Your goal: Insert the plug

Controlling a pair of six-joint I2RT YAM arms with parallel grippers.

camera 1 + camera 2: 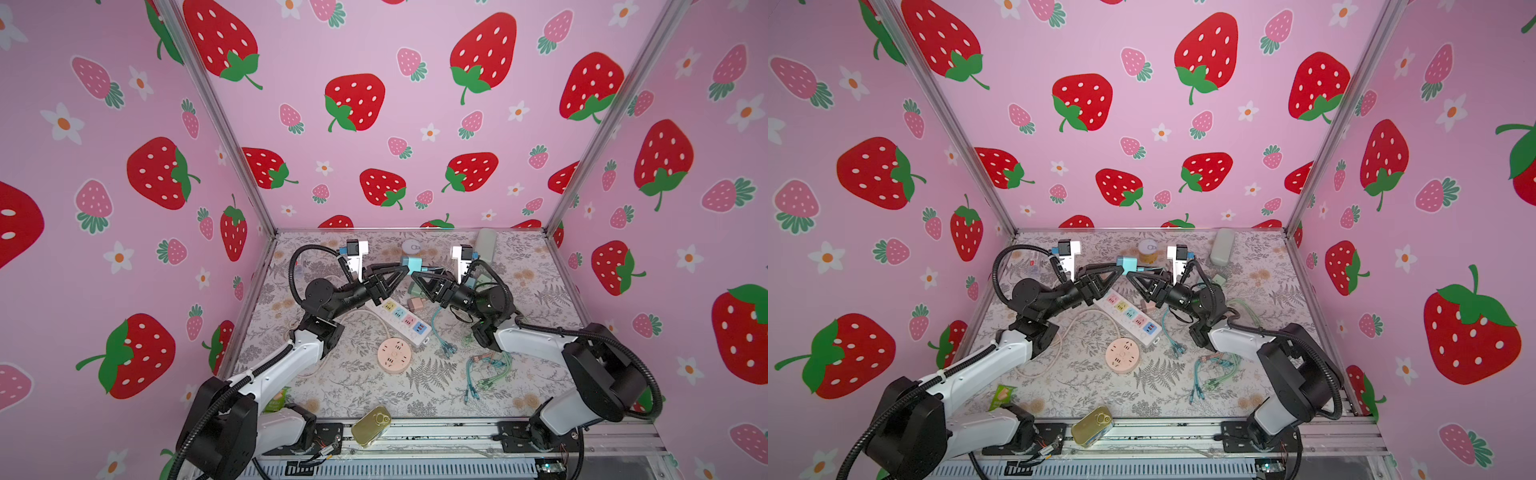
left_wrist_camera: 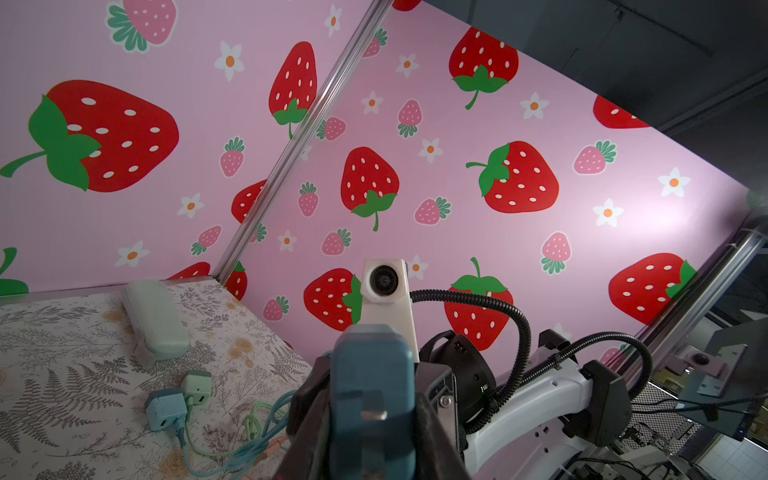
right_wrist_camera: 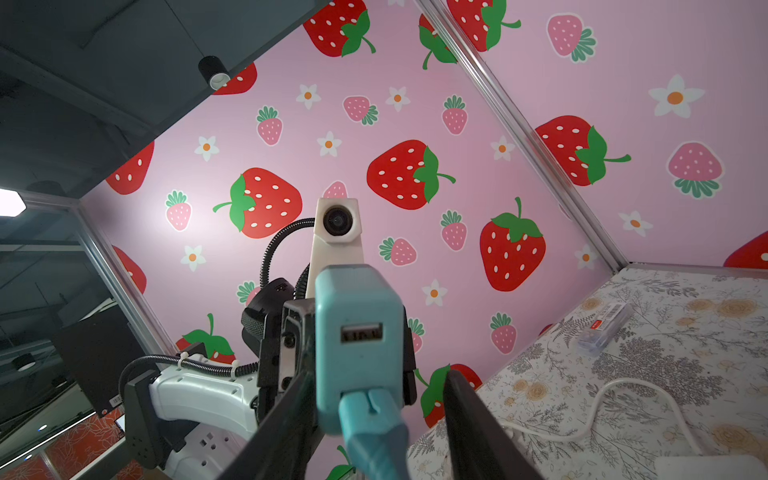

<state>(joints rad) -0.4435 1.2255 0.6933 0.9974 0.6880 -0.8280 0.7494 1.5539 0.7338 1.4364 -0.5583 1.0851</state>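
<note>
My left gripper (image 1: 405,268) is shut on a light-blue USB charger (image 1: 411,263), held above the back of the table. In the left wrist view the charger (image 2: 374,395) fills the space between the jaws. The right wrist view shows its face (image 3: 357,332) with an empty upper USB port. A teal cable plug (image 3: 372,415) sits with its front end in the lower port. My right gripper (image 3: 380,374) straddles the plug, open. Both fingers stand clear of it.
A white power strip (image 1: 405,322) and a round pink socket (image 1: 394,352) lie mid-table below the grippers. Loose teal and green cables (image 1: 486,370) lie to the right. Two more chargers (image 2: 166,409) and a mint case (image 1: 485,243) sit at the back right. A gold tin (image 1: 371,426) rests on the front rail.
</note>
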